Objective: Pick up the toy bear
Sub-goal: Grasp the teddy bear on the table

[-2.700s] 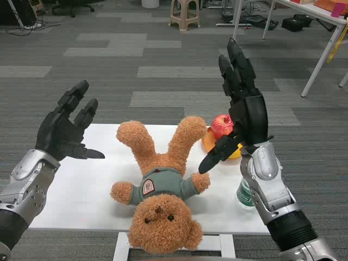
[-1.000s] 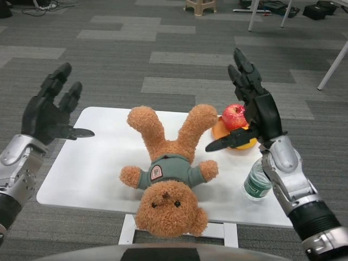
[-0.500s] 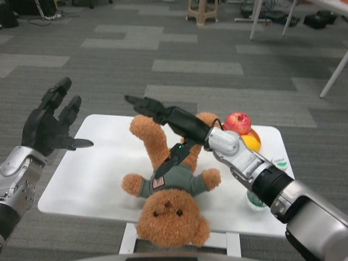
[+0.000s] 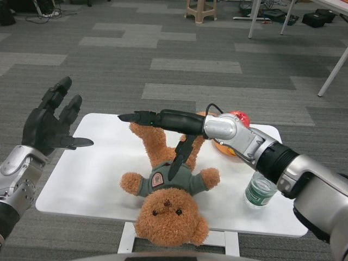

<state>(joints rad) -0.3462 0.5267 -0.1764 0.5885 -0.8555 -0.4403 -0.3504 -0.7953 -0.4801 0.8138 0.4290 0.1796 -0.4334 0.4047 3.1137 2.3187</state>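
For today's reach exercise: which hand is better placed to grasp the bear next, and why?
The right hand. It is stretched out flat over the bear's raised legs, thumb pointing down at its body. The left hand is open and raised beyond the table's left edge, away from the bear.

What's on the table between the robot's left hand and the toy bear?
Nothing: in the head view, only bare white table separates the raised left hand from the toy bear.
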